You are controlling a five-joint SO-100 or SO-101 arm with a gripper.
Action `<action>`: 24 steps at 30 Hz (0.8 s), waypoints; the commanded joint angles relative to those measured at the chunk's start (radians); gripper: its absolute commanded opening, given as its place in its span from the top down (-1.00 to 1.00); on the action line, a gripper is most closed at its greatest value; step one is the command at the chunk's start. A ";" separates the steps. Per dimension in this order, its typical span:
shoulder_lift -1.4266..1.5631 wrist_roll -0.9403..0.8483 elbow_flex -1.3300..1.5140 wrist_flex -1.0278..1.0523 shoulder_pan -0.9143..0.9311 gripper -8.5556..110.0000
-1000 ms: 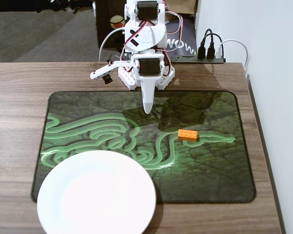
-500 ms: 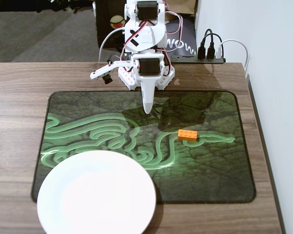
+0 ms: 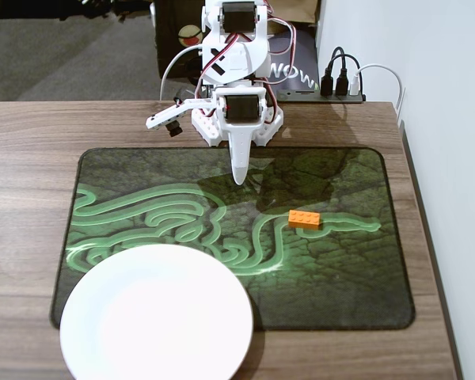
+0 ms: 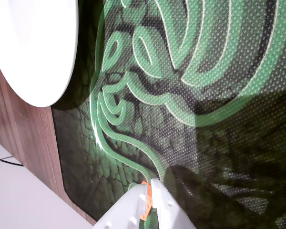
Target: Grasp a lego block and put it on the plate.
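Note:
The orange lego block (image 3: pixel 305 219) lies flat on the green-patterned mat, right of centre in the fixed view. Well to its upper left, my white gripper (image 3: pixel 239 179) hangs shut above the mat's back part, its tip pointing down and holding nothing. The white plate (image 3: pixel 157 313) rests at the front left, half on the mat. In the wrist view the gripper (image 4: pixel 150 183) enters from the bottom edge. Only an orange sliver of the lego block (image 4: pixel 145 206) shows through the narrow slit between the fingers. The plate (image 4: pixel 33 43) fills the top left corner.
The dark mat (image 3: pixel 340 277) covers most of the wooden table (image 3: pixel 32 127). The arm's base (image 3: pixel 237 119) stands at the back centre. A power strip with plugs (image 3: pixel 336 83) sits behind it, and a white wall (image 3: pixel 451 158) borders the table's right edge.

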 commanded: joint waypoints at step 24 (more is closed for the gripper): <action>-0.003 -0.021 -0.002 0.005 -0.054 0.85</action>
